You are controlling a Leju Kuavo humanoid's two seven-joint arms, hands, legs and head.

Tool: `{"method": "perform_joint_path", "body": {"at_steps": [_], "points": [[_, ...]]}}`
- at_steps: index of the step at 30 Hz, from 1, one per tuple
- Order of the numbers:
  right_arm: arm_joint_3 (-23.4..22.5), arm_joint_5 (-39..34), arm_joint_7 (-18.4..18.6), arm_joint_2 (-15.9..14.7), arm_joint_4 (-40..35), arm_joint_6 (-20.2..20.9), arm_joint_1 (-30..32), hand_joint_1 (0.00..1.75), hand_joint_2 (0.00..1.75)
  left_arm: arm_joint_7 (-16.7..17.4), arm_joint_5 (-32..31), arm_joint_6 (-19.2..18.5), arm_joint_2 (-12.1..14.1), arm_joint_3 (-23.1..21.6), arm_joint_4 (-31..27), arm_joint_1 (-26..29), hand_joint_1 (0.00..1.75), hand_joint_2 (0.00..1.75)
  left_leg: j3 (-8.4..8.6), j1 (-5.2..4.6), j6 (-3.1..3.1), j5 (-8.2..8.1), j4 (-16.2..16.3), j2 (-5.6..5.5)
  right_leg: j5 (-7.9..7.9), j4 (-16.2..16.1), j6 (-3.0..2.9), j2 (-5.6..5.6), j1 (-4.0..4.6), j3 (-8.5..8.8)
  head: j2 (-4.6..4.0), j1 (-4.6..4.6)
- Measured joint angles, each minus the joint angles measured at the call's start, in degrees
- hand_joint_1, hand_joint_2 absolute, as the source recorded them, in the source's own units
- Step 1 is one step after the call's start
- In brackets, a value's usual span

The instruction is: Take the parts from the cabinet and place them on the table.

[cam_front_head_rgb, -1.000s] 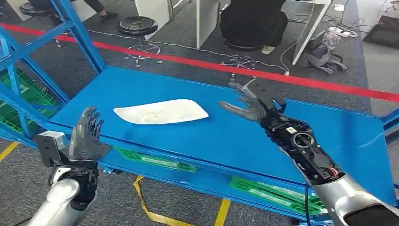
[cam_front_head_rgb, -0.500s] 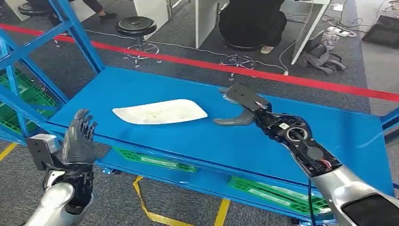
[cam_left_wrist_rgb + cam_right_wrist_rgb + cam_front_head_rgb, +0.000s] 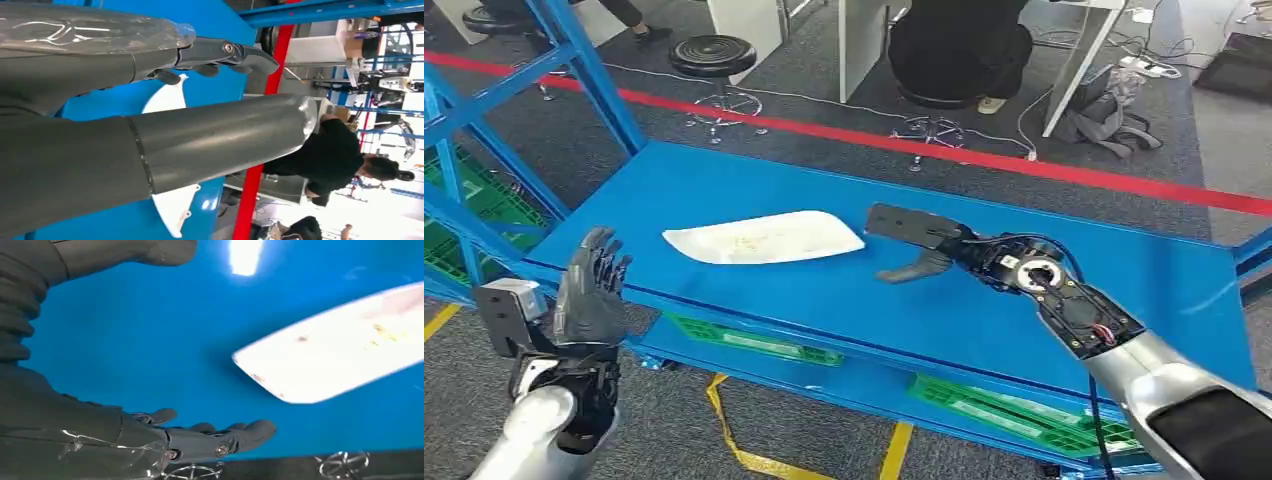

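Head view: over approx. the last sec the right robot hand [image 3: 916, 243] has been rotated from fingers-up to palm-down and lowered to just above the blue surface [image 3: 984, 300], fingers extended flat toward the white part [image 3: 764, 237], thumb hanging below. Hand is spread wide, nothing held. The part lies flat on the surface, just beside the right fingertips but apart from them; no shift noted vs. earlier frames. Right wrist view confirms a gap of bare blue between the fingers [image 3: 220, 437] and the near end of the part [image 3: 340, 347]. Left robot hand [image 3: 591, 290] is raised at the near-left edge of the surface, fingers up and apart, empty; lowered slightly since 1 s ago. Judgement: part appears not yet grasped, w/ the right hand reaching toward it. Whether the right hand is about to grasp or nudge the part cannot be told.
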Motion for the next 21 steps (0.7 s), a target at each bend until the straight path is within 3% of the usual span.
{"method": "perform_joint_path", "body": {"at_steps": [7,15,21], "points": [[7.0,5.4,-9.3,0.3,8.2,3.8,-6.3,0.00,1.75,-0.5,1.2,1.5,0.1,0.0,-0.2,-0.1,0.00,0.00,0.00,0.00,0.00,0.00,0.0,-0.01,0.00,0.0,0.00,-0.01,0.00,0.01,0.00,0.04],[14.1,8.6,-17.4,2.2,19.7,3.3,-11.7,0.00,1.75,-1.0,1.9,2.5,0.1,0.0,-0.3,-0.2,0.00,0.00,0.00,0.07,0.00,0.00,0.0,-0.05,0.00,0.0,0.00,-0.05,0.00,0.02,0.00,0.04],[16.7,9.3,-19.1,3.1,25.5,2.6,-13.6,0.00,1.75,-1.1,2.0,2.6,0.1,0.0,-0.3,-0.2,0.00,0.00,0.00,0.07,0.00,0.00,0.0,-0.05,0.00,0.0,0.00,-0.04,0.00,0.02,0.00,0.04]]}}
